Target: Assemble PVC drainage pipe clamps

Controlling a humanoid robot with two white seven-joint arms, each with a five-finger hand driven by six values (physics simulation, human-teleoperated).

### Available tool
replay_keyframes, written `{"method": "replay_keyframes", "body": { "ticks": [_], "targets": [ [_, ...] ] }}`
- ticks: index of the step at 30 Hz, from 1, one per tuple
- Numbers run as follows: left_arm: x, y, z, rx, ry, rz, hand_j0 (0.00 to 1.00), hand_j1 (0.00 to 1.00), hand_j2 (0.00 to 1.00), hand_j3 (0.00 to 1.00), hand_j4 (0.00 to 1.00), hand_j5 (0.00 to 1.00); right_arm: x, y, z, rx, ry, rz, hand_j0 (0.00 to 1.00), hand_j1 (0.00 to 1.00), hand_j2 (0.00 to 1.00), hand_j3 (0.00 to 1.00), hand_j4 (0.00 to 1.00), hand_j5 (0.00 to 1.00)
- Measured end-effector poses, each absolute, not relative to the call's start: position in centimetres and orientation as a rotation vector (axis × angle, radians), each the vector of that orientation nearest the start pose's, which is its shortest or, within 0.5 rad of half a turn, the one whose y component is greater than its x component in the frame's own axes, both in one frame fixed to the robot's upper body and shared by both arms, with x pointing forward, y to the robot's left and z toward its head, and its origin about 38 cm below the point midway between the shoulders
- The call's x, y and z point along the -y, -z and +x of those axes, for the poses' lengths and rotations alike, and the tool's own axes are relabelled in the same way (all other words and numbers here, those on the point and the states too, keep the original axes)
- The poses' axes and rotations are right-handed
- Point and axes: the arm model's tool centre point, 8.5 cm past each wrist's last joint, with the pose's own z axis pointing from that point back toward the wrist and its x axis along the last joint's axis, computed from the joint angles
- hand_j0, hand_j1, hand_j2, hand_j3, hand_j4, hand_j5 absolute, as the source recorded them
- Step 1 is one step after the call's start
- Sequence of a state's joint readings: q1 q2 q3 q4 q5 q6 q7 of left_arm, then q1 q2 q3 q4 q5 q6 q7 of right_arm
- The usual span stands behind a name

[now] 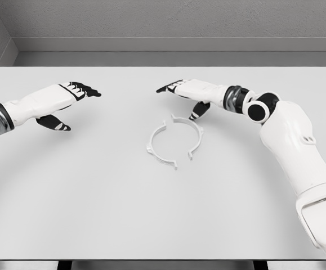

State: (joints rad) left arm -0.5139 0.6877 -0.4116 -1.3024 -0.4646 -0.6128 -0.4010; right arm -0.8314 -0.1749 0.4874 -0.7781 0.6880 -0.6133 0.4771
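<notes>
Two white half-ring clamp pieces lie on the white table (95, 197), facing each other to form a rough circle: the left half (156, 145) and the right half (194, 134). My right hand (186, 95) hovers just behind and above the right half, fingers stretched out toward the left and thumb hanging down near the clamp's upper edge; it holds nothing. My left hand (67, 104) is far to the left of the clamp, fingers extended to the right, thumb lowered, empty.
A grey wall (163, 22) runs along the table's far edge, with a corner at the upper left. The table's front edge lies at the bottom of the picture.
</notes>
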Motion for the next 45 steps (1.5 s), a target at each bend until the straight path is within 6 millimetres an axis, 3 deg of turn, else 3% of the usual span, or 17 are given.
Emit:
{"method": "replay_keyframes", "body": {
  "ticks": [19,23,27,30,32,34,37,39,42,45],
  "targets": [
    [-32.9,-18.5,44.7,1.527,1.802,0.467,1.00,1.00,1.00,1.00,1.00,1.00,15.7,-14.5,52.6,1.504,-1.833,-0.235,1.00,1.00,1.00,1.00,1.00,1.00],
    [-32.9,-18.5,44.7,1.528,1.803,0.467,1.00,1.00,1.00,1.00,1.00,1.00,16.7,-17.1,53.2,1.557,-1.814,-0.292,1.00,1.00,1.00,1.00,1.00,1.00],
    [-32.9,-18.2,44.5,1.523,1.802,0.462,1.00,1.00,1.00,1.00,1.00,1.00,20.1,-19.8,54.1,1.631,-1.676,-0.357,1.00,1.00,1.00,1.00,1.00,1.00],
    [-32.3,-17.9,44.5,1.525,1.810,0.449,1.00,1.00,1.00,1.00,1.00,1.00,25.3,-20.2,51.5,1.689,-1.572,-0.340,1.00,1.00,1.00,1.00,1.00,1.00],
    [-31.4,-17.6,44.5,1.543,1.811,0.431,1.00,1.00,1.00,1.00,1.00,1.00,30.0,-23.0,49.1,1.776,-1.500,-0.338,1.00,1.00,1.00,1.00,1.00,1.00],
    [-30.4,-17.6,44.6,1.564,1.811,0.415,1.00,1.00,1.00,1.00,1.00,1.00,34.8,-24.1,45.6,1.819,-1.427,-0.302,1.00,1.00,1.00,1.00,1.00,1.00],
    [-28.0,-17.2,44.5,1.602,1.833,0.372,1.00,1.00,1.00,1.00,1.00,1.00,39.2,-21.6,39.0,1.816,-1.295,-0.196,1.00,1.00,1.00,1.00,1.00,1.00],
    [-26.5,-17.1,44.1,1.624,1.860,0.344,1.00,1.00,1.00,1.00,1.00,1.00,40.5,-23.1,37.0,1.862,-1.259,-0.216,1.00,1.00,1.00,1.00,1.00,1.00],
    [-24.4,-17.1,43.5,1.658,1.898,0.308,1.00,1.00,1.00,1.00,1.00,1.00,40.7,-24.1,35.5,1.912,-1.230,-0.215,1.00,1.00,1.00,1.00,1.00,1.00],
    [-23.1,-17.1,42.9,1.679,1.927,0.280,1.00,1.00,1.00,1.00,1.00,1.00,40.6,-23.6,34.5,1.914,-1.217,-0.199,1.00,1.00,1.00,1.00,1.00,1.00]
  ]
}}
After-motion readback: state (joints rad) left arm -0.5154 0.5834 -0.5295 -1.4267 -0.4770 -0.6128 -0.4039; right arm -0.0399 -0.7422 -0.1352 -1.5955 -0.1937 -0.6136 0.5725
